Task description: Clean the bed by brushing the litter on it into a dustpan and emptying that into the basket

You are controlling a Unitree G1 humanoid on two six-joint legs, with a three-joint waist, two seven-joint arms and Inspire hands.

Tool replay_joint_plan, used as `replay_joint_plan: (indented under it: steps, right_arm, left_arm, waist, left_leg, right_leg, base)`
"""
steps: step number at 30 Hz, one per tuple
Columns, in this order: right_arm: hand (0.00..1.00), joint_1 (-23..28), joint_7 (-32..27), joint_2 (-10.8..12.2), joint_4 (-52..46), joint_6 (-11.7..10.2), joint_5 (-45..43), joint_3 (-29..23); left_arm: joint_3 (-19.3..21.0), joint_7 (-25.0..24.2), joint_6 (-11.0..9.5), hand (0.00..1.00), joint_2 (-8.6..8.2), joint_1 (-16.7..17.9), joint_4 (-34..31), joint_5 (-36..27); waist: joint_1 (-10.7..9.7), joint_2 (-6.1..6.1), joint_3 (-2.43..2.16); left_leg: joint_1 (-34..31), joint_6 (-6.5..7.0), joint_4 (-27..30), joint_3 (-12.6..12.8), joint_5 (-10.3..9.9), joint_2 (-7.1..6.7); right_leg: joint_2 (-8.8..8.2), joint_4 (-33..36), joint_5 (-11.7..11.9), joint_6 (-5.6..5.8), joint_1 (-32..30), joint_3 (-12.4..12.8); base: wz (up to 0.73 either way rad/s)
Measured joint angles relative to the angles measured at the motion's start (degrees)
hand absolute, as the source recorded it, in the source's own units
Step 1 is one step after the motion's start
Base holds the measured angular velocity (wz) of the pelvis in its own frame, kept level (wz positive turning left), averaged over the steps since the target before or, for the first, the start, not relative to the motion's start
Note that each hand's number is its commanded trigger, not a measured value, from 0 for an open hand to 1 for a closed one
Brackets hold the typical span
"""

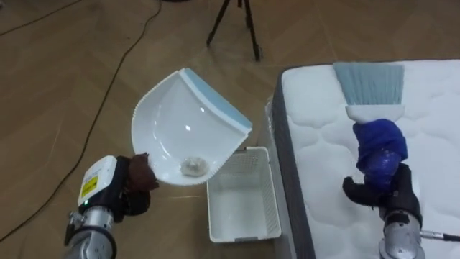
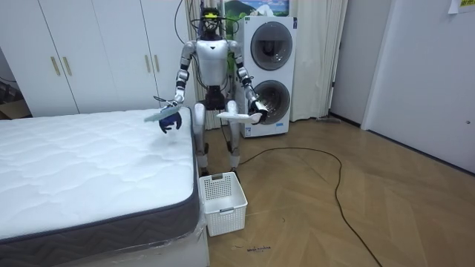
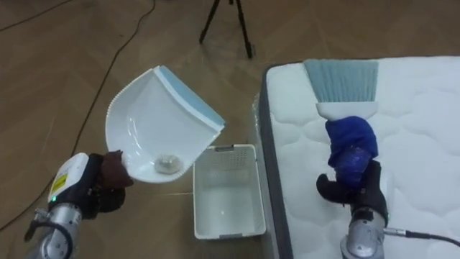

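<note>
At lower left of the frame, the left robot hand (image 1: 133,188) was closed round the brown-wrapped handle of a white dustpan (image 1: 183,122), which was held tilted above the floor. A small pale clump (image 1: 192,166) lay in the pan's lower end (in the frame, just left of the basket's far left corner). The white basket (image 1: 241,198) stood on the floor just beside the bed (image 1: 431,129). At right, the right robot hand (image 1: 381,191) gripped the blue-wrapped handle of a brush (image 1: 370,86), its bristles over the mattress.
</note>
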Motion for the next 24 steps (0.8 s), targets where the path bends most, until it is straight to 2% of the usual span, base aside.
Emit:
replay_joint_plan:
  steps: [3,5,6,8,9,12,14,17,18,19,20,24]
  right_arm:
    - [0.0,-0.1,-0.2,-0.1,2.4,0.0,-0.2,0.0]
    - [0.0,-0.2,-0.9,0.0,4.1,0.0,-0.5,0.0]
    - [0.0,-0.2,-1.0,0.0,4.4,0.1,-0.5,0.0]
    - [0.0,-0.2,-1.0,0.0,4.6,0.1,-0.5,0.0]
    - [0.0,-0.2,-1.1,0.0,4.6,0.1,-0.5,0.0]
    - [0.0,-0.4,-2.2,0.0,5.0,0.1,-0.6,0.0]
    - [0.0,-0.3,-2.2,0.0,5.2,0.2,-0.7,0.0]
    - [0.0,-0.2,-2.2,0.0,5.2,0.2,-0.8,0.3]
    - [0.0,-0.2,-2.2,0.0,5.2,0.2,-0.8,0.3]
    - [0.0,-0.3,-2.3,-0.2,5.2,0.2,-0.8,0.3]
    - [0.0,-0.4,-2.6,-0.2,5.2,0.2,-0.8,0.3]
    - [0.0,-0.7,-2.8,-1.0,4.5,0.0,-0.7,1.0]
  left_arm:
    - [-0.8,0.0,0.9,1.0,0.05,-0.1,1.5,-0.9]
    - [-1.3,0.0,1.0,1.0,0.69,-1.7,3.3,-0.8]
    - [-1.6,0.0,1.0,1.0,1.03,-2.6,4.2,-0.8]
    - [-2.7,0.0,1.1,1.0,2.91,-5.5,7.1,-0.7]
    - [-2.8,-0.1,1.1,1.0,3.32,-6.0,7.7,-0.7]
    - [-4.4,-0.1,1.3,1.0,6.41,-8.6,9.3,-0.6]
    - [-7.1,-0.2,1.9,1.0,9.16,-11.0,10.3,-0.6]
    - [-10.5,-0.6,3.0,1.0,11.78,-13.3,10.8,-0.6]
    - [-10.8,-0.6,3.3,1.0,11.98,-13.7,10.8,-0.6]
    - [-11.7,-0.7,3.6,1.0,12.24,-14.9,11.1,-0.4]
    - [-12.2,-0.7,3.7,1.0,12.43,-16.6,11.6,0.5]
    - [-14.3,-0.8,3.9,1.0,14.55,-19.1,11.8,0.6]
  waist:
    - [-0.8,0.03,0.04]
    - [-3.0,0.69,0.06]
    - [-3.4,0.69,0.06]
    - [-3.9,0.58,0.13]
    - [-4.5,0.59,0.13]
    - [-6.2,0.64,0.16]
    - [-6.7,1.26,0.42]
    - [-7.0,2.04,0.47]
    - [-7.3,2.23,0.44]
    - [-7.9,3.2,0.54]
    - [-8.3,3.67,0.69]
    - [-9.2,4.07,0.78]
  left_leg:
    - [-3.0,-0.13,0.7,-0.2,0.6,-0.77]
    - [-5.9,0.13,1.6,-0.2,1.0,-1.05]
    - [-6.5,0.23,1.7,0.0,1.1,-1.1]
    - [-7.6,0.42,2.0,1.4,1.3,-1.02]
    - [-7.7,0.49,2.0,1.9,1.3,-1.01]
    - [-8.5,0.96,2.0,3.7,1.4,-1.05]
    - [-9.5,1.18,2.1,3.9,1.5,-1.0]
    - [-10.9,1.32,2.1,4.2,1.5,-1.07]
    - [-11.3,1.38,2.2,4.4,1.5,-1.16]
    - [-12.3,1.72,2.9,4.6,1.5,-1.2]
    - [-13.1,2.01,3.3,5.1,1.6,-1.28]
    - [-14.4,2.31,3.7,6.0,1.4,-1.6]
  right_leg:
    - [-0.84,3.0,-1.0,-0.25,-3.7,0.0]
    - [-1.57,4.3,-1.5,-0.2,-5.8,-1.1]
    - [-1.75,4.7,-1.7,-0.17,-6.3,-1.1]
    - [-2.38,5.9,-2.2,-0.11,-7.8,-1.0]
    - [-2.55,6.0,-2.3,0.0,-7.8,-1.1]
    - [-3.47,7.0,-3.3,0.41,-8.4,-1.2]
    - [-3.63,6.9,-3.3,0.48,-9.2,-1.3]
    - [-4.1,7.4,-3.4,0.6,-10.9,-1.2]
    - [-4.33,7.8,-3.5,0.72,-11.2,-1.3]
    - [-4.5,8.2,-3.8,0.95,-11.8,-1.5]
    - [-4.71,9.1,-4.0,1.11,-12.7,-1.1]
    - [-5.57,11.4,-4.7,1.13,-14.8,-0.6]
  base:
    - [0.16]
    - [0.4]
    - [0.33]
    - [0.12]
    - [0.15]
    - [0.23]
    - [0.12]
    - [0.02]
    - [0.18]
    - [0.26]
    - [0.21]
    - [0.02]
